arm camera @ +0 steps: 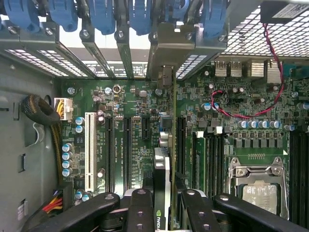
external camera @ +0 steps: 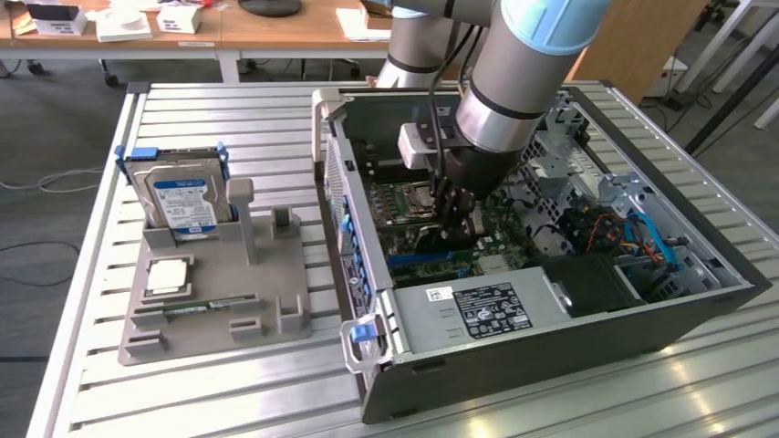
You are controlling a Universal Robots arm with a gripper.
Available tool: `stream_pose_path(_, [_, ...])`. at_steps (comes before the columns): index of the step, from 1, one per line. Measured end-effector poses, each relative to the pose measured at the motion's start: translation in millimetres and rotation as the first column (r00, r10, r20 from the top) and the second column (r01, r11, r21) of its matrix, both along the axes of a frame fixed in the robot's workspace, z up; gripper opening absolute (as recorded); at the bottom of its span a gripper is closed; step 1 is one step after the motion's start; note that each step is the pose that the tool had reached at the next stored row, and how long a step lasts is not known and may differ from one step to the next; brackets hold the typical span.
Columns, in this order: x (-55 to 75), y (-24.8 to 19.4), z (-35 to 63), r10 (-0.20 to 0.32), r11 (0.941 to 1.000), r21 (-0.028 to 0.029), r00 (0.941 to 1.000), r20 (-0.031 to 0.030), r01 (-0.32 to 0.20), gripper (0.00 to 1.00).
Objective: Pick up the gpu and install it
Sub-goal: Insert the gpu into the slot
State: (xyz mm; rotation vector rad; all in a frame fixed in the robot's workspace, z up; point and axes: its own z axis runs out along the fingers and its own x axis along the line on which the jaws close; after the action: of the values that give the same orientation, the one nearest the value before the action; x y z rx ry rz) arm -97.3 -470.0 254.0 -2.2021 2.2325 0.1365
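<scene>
Inside the open computer case [external camera: 548, 365], my gripper [external camera: 457, 217] reaches down over the green motherboard [external camera: 408, 205]. In the wrist view the gpu [arm camera: 162, 162] appears edge-on as a thin dark card with a green logo near my black fingers [arm camera: 140, 210]. Its metal bracket end [arm camera: 166, 75] meets the case's rear slot openings. The gripper [arm camera: 161, 205] is shut on the gpu, one finger on each side. The card stands upright along a black expansion slot, and whether it is seated I cannot tell.
A grey parts holder [external camera: 262, 315] on the slatted table carries a silver hard drive [external camera: 185, 196], a processor [external camera: 167, 276] and a green memory stick [external camera: 201, 310]. The power supply [external camera: 487, 310] and blue cables [external camera: 645, 242] crowd the case. Blue slot latches [arm camera: 104, 14] line its rear wall.
</scene>
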Motion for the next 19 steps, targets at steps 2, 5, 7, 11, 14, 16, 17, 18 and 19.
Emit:
stream_pose_path(2, [0.0,0.0,0.0,0.0,1.0,0.0,1.0,0.0,0.0,0.27])
stream_pose_path(5, [-0.5,-0.1,-0.4,0.0,1.0,-0.0001,1.0,0.0001,0.0,0.27])
stream_pose_path(7, [-0.7,-0.1,-0.6,0.0,1.0,-0.0003,1.0,0.0001,0.0,0.27])
stream_pose_path(11, [-2.0,0.1,-0.9,0.0,1.0,0.0002,1.0,0.0004,0.0,0.27])
stream_pose_path(14, [-2.8,0.0,-0.8,0.0,1.0,0.0,1.0,0.0002,0.0,0.27])
stream_pose_path(16, [-2.8,0.0,-0.7,0.0,1.0,-0.0001,1.0,0.0002,0.0,0.27])
stream_pose_path(17, [-2.8,0.0,-0.7,0.0,1.0,0.0,1.0,0.0002,0.0,0.27])
stream_pose_path(18, [-2.8,0.0,-0.7,0.0,1.0,-0.0001,1.0,0.0002,0.0,0.27])
stream_pose_path(19, [-2.7,0.0,-0.8,0.0,1.0,0.0,1.0,0.0002,0.0,0.27])
